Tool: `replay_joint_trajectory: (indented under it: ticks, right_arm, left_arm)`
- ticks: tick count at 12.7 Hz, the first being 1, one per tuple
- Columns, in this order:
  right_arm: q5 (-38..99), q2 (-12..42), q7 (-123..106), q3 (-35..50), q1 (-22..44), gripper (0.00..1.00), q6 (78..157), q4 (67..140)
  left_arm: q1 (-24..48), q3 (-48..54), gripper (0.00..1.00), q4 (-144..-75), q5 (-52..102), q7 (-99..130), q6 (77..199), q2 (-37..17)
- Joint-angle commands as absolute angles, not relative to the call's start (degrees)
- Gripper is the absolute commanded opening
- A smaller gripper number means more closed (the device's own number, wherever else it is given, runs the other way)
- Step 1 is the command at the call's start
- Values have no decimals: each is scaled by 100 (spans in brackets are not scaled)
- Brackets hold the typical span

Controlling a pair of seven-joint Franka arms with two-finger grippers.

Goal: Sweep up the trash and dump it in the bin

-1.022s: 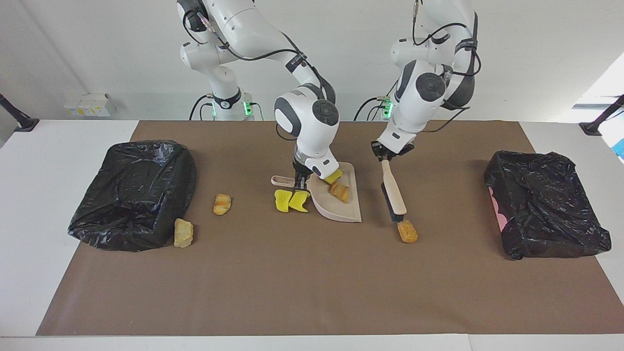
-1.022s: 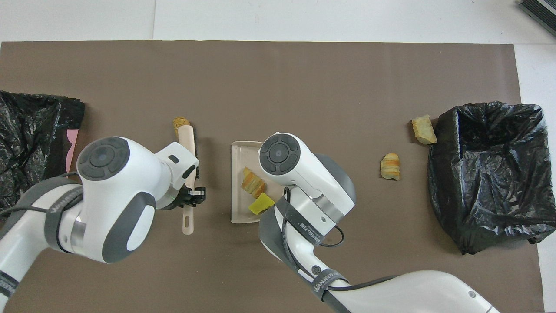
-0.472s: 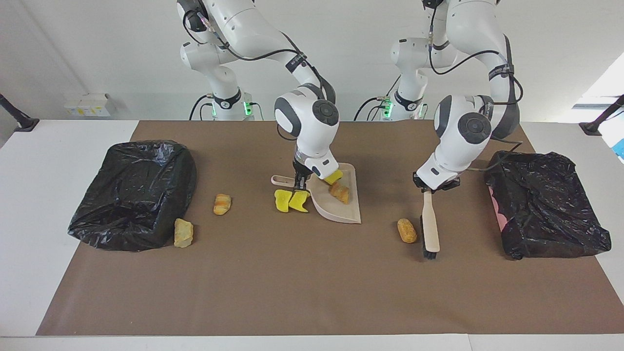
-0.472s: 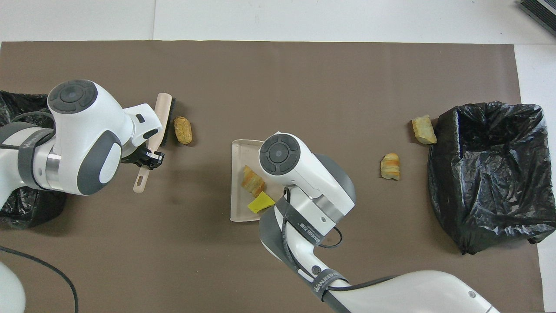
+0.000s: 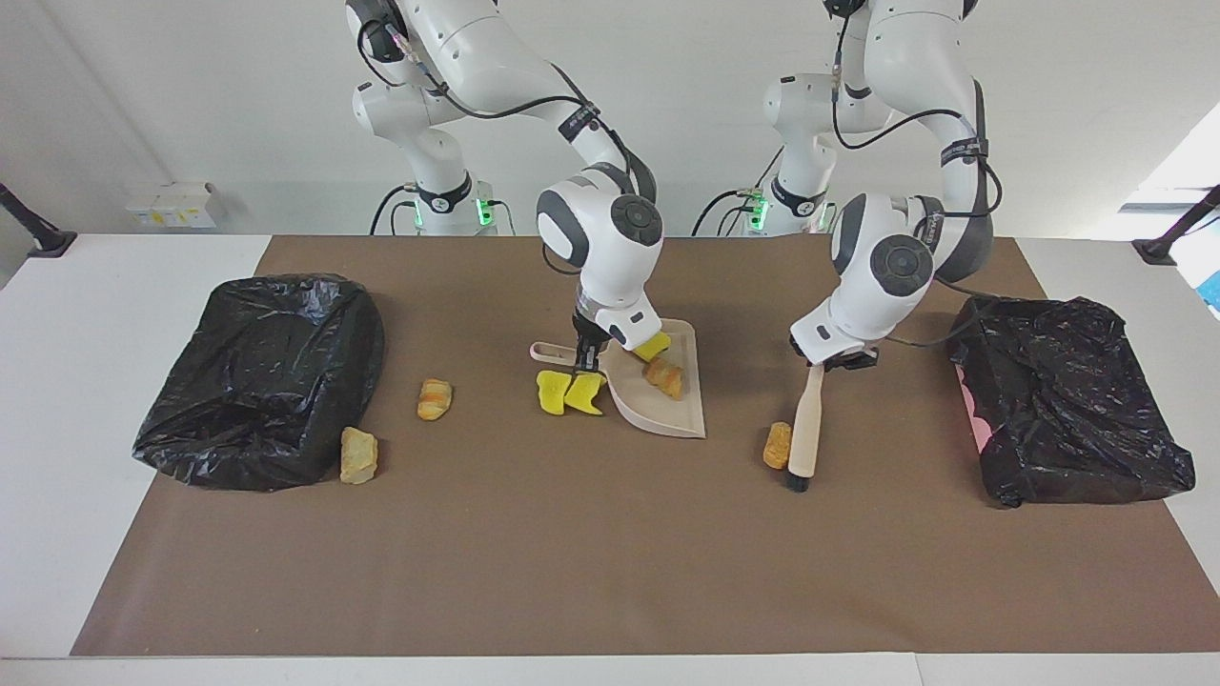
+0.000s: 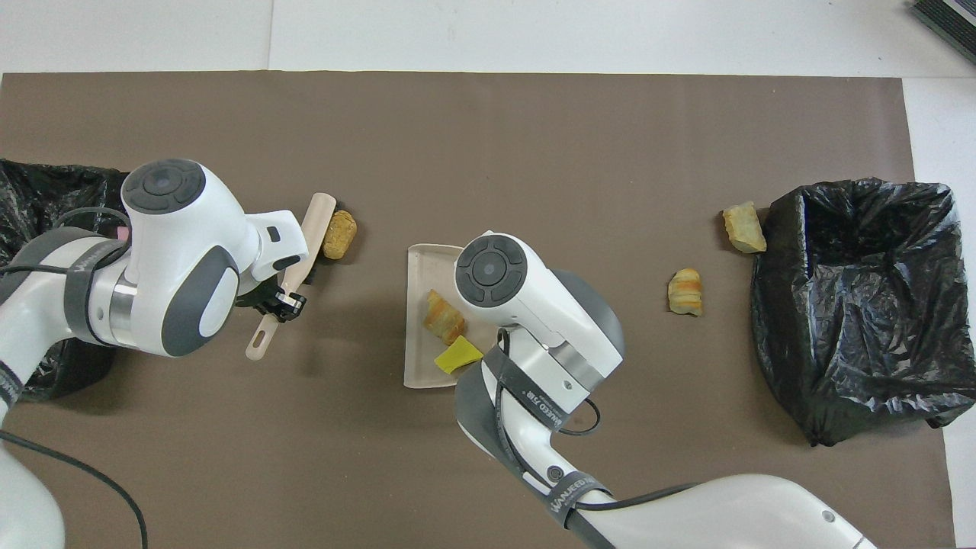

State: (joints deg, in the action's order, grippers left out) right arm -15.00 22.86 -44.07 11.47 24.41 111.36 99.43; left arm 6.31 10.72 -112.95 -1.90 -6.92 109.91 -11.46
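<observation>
Two pcs of trash sit in dustpan, nearest the robots; right gripper clamped shut on its handle. Two yellow chunks lie beside pan. Left gripper grips brush; since a sec ago it swung round the tan lump, now touching. Black bins at both table ends.

The right arm hides two yellow chunks from overhead; the bin is cut off.
</observation>
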Motion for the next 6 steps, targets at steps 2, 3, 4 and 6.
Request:
replay_joint_trajectory:
  ticks: [2,3,4,6]
  right_arm:
    - [-1600,2259,-4157,1178,2408,0,11224,10028]
    - [-1591,2259,-4157,1178,2408,0,11241,10028]
    - [-1591,2259,-4157,1178,2391,0,11293,10046]
    - [-1573,2267,-4157,1178,2373,0,11303,10046]
  left_arm:
    - [738,1589,0,-11996,219,-241,11030,-633]
    - [756,1826,0,-12041,324,32,11030,-589]
    - [765,1985,0,-12050,464,261,11030,-580]
    - [765,2179,0,-12050,772,815,11074,-580]
